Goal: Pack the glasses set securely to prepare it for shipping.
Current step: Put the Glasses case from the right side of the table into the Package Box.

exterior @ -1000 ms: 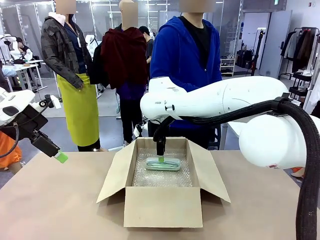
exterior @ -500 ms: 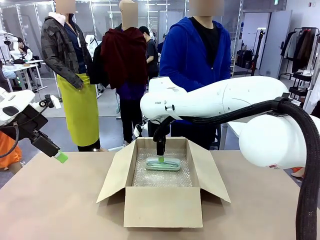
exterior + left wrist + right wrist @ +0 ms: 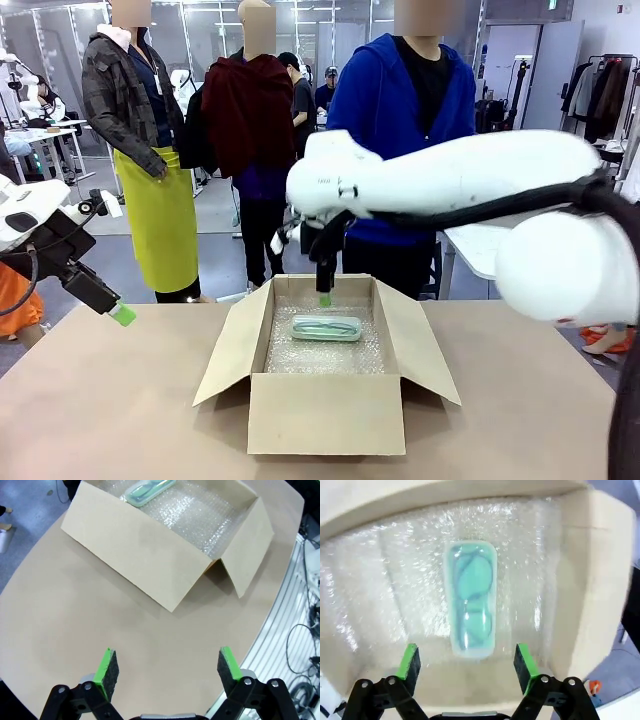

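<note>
Lying mint case [image 3: 149, 491], half cut off

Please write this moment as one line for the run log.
left gripper: open, over table | right gripper: open, above mint green glasses case | case: lying on bubble wrap in cardboard box

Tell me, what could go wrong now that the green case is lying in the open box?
The mint green case lies loose on the bubble wrap with nothing over it, so it might slide around in transit. The right gripper hangs open close above it; a careless dip could knock it. The open flaps of the box might snag an arm reaching in.
</note>
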